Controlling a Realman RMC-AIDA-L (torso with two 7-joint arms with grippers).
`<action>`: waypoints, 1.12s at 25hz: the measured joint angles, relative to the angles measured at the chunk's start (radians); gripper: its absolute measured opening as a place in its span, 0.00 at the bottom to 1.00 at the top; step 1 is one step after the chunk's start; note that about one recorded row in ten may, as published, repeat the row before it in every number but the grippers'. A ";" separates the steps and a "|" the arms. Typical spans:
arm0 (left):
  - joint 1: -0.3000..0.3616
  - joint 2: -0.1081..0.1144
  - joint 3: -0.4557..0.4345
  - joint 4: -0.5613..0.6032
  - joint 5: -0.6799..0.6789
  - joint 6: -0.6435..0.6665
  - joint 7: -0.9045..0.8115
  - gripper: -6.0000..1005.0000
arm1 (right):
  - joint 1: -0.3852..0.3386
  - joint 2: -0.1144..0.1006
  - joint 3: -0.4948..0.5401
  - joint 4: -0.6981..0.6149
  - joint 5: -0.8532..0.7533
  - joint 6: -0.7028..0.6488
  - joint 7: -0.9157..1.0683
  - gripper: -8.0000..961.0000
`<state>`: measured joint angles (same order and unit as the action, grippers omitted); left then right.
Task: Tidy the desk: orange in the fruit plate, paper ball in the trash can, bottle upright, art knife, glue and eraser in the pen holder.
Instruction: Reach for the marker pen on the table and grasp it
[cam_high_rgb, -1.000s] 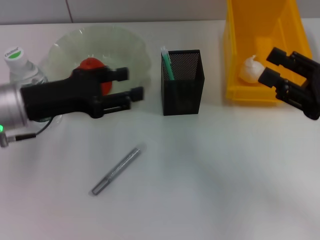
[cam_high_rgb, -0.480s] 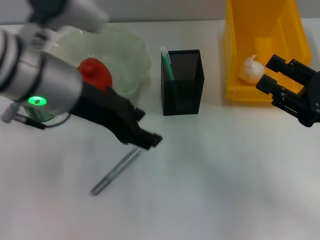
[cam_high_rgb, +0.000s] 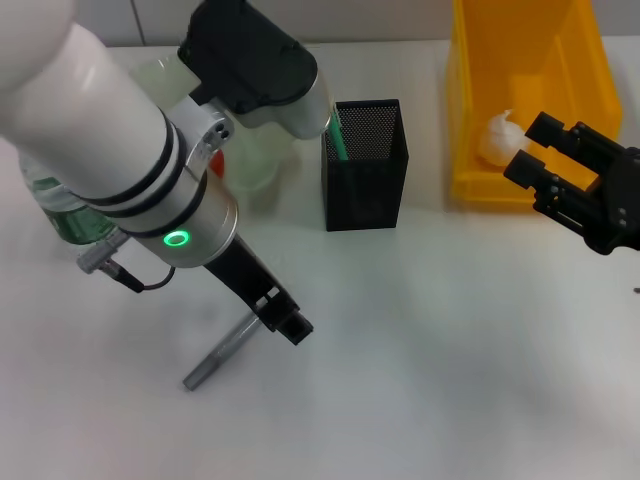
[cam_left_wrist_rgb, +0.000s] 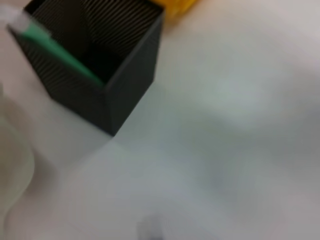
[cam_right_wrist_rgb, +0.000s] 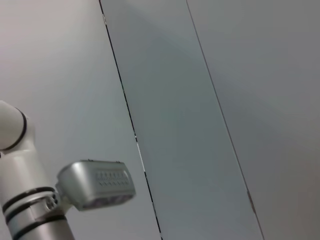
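1. The left pincer (cam_high_rgb: 288, 320) points down at the white bench (cam_high_rgb: 450, 350), right over the upper end of the art knife (cam_high_rgb: 222, 354), which lies flat and slanted.
2. Its fingers are too dark and close together to read.
3. The pen holder (cam_high_rgb: 365, 180) stands upright with a light green stick (cam_high_rgb: 336, 135) inside.
4. The paper ball (cam_high_rgb: 495, 138) lies in the trash can (cam_high_rgb: 525, 95).
5. The right pincer (cam_high_rgb: 525, 150), fingers spread, hangs at the can's front edge.
6. The left arm hides most of the fruit plate (cam_high_rgb: 255, 160) and the bottle (cam_high_rgb: 65, 215).

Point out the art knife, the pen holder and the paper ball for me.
art knife (cam_high_rgb: 215, 362): head view, on the bare grey shaft below the left hand.
pen holder (cam_high_rgb: 365, 185): head view, on its front mesh wall.
paper ball (cam_high_rgb: 494, 138): head view, on the white wad inside the yellow bin.
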<state>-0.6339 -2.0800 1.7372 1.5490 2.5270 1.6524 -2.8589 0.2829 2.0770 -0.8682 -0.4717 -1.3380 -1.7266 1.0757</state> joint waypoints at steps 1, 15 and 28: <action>-0.015 0.000 0.001 -0.056 0.003 -0.029 -0.002 0.61 | 0.006 0.000 0.006 0.013 -0.001 0.001 -0.007 0.67; -0.107 0.000 0.004 -0.302 0.020 -0.129 0.027 0.61 | 0.011 0.000 0.009 0.031 -0.001 0.024 -0.017 0.67; -0.107 0.000 0.018 -0.358 0.057 -0.155 0.029 0.60 | 0.022 0.000 0.009 0.059 -0.004 0.027 -0.017 0.67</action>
<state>-0.7411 -2.0800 1.7551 1.1914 2.5838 1.4971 -2.8300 0.3046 2.0770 -0.8590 -0.4127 -1.3421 -1.6996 1.0584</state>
